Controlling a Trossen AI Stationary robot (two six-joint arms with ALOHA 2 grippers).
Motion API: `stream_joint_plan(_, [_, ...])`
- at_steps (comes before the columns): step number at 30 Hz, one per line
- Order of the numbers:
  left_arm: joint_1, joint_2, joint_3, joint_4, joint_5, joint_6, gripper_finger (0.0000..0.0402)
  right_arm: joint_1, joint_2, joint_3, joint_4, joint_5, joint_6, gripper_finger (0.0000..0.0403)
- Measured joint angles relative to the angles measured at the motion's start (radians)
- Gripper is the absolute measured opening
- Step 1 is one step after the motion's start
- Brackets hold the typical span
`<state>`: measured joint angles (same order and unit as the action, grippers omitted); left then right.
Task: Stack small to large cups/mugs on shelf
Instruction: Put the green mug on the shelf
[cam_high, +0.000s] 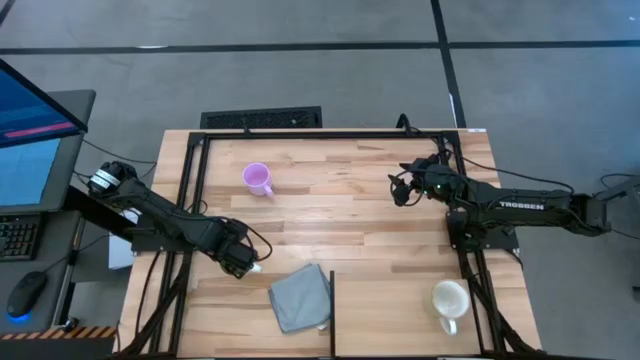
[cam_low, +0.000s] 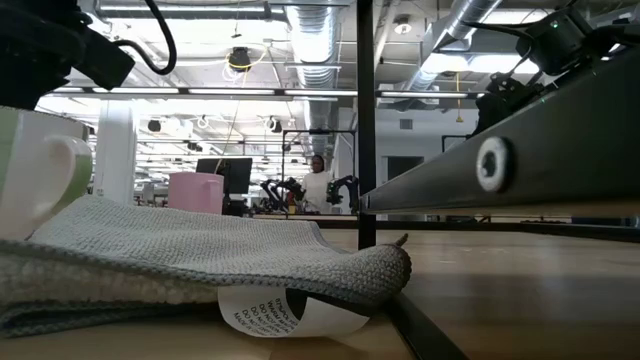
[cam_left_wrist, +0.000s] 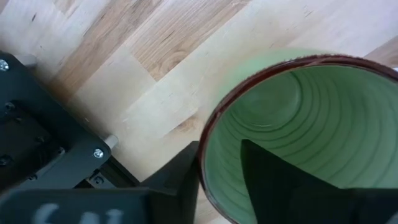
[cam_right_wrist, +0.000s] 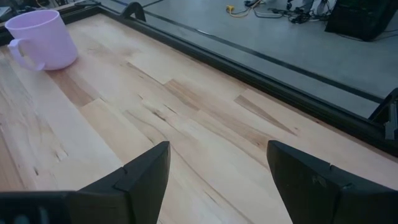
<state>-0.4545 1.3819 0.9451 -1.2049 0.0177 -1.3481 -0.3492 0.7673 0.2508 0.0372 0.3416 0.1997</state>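
Observation:
The green mug (cam_left_wrist: 311, 118) stands upright on the table at the near left, mouth up. My left gripper (cam_high: 240, 260) points down over it and is closing, one finger (cam_left_wrist: 280, 180) inside the mug and the other (cam_left_wrist: 180, 177) outside its wall. The lilac mug (cam_high: 257, 178) stands upright at the far left, also seen in the right wrist view (cam_right_wrist: 42, 38). The cream-white mug (cam_high: 450, 298) stands upright at the near right. My right gripper (cam_high: 400, 188) hovers open above the table's far right, with nothing between its fingers. I cannot make out a shelf. My left gripper comes from above with its fingers on either side of the green mug's wall at the dark rim (cam_left_wrist: 203, 155). The outer finger lies right at the rim; I cannot tell whether it touches. A strip of green shows between the inner finger and the wall.
A grey cloth (cam_high: 300, 297) lies folded near the front edge, over a printed paper tag (cam_low: 280, 312). A black upright post (cam_low: 366, 120) rises beside it. A black frame (cam_high: 330, 133) runs along the table's edges. Bare wood lies between the mugs.

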Motion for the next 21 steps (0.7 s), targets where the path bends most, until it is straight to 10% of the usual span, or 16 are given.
stream_joint_plan(10, [0.003, -0.001, 0.001, 0.003, -0.033, 0.090, 0.0011, 0.000, 0.000, 0.000, 0.000, 0.000, 0.000, 0.0292])
stream_joint_plan(21, [0.063, -0.001, 0.001, 0.004, -0.062, 0.247, 0.0006, 0.000, 0.000, 0.000, 0.000, 0.000, 0.001, 0.0292])
